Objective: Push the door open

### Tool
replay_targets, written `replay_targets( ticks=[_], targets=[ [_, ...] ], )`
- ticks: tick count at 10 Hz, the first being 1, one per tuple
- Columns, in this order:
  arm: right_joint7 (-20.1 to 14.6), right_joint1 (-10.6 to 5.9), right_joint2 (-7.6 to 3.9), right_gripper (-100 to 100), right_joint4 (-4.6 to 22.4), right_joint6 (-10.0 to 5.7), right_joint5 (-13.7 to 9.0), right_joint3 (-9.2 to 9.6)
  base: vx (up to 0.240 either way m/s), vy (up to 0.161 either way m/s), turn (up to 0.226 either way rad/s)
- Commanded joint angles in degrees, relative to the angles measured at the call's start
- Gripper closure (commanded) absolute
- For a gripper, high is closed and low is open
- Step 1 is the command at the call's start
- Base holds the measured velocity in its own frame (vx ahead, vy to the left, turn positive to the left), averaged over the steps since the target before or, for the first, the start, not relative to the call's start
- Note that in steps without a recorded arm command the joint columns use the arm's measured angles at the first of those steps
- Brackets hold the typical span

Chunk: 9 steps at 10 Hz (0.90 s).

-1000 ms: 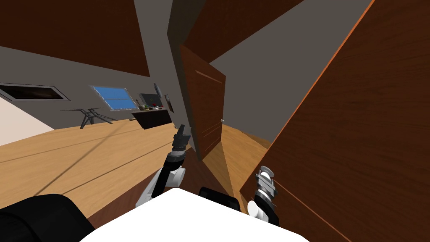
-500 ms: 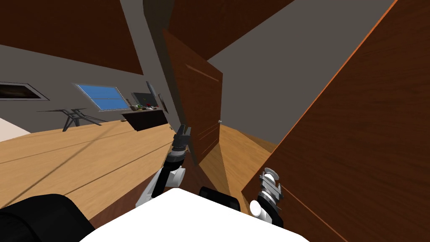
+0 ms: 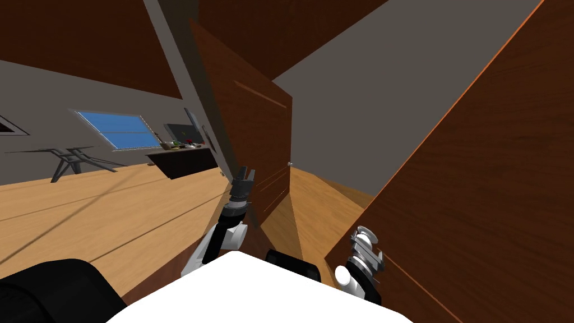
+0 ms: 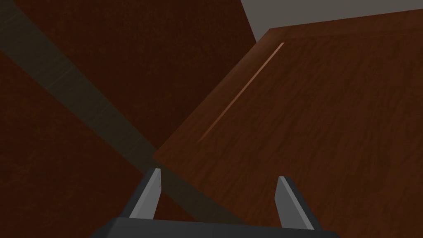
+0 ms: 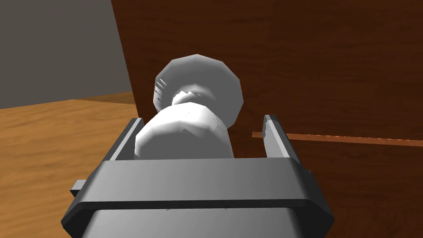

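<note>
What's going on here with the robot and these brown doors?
A two-armed robot is working at a brown door on its right. Its left gripper, fingers open and holding nothing, is at the lower part of a second door, ajar ahead, near its edge; I cannot tell whether it touches. The right gripper, low at the robot's right, has open fingers either side of a light grey knob on the nearer brown door. Beyond the second door lie grey wall and wooden floor.

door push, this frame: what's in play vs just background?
In play: brown wooden door on my right; its white round knob, between the open jaws of the right gripper.
Background: second brown wooden door ahead, left gripper open near it; dark low cabinet; blue window; dark thin-legged table.
</note>
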Motion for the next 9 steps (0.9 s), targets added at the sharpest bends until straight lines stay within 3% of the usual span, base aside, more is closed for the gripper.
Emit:
replay_targets(
  ticks=[1,7,8,9],
  targets=[
    [0.7,1.30,-0.17,100,-1.9,-0.04,-0.6,-1.18,0.134,-0.017,-0.019],
    [1.5,1.12,1.81,100,-2.0,-0.47,-2.9,-4.40,0.192,-0.031,-0.067],
    [1.5,1.24,1.82,100,-1.9,-0.03,-2.7,-3.88,0.099,-0.032,-0.021],
    [1.7,1.27,0.81,100,-1.9,-0.52,-3.4,-4.83,0.093,-0.059,-0.021]
  ],
)
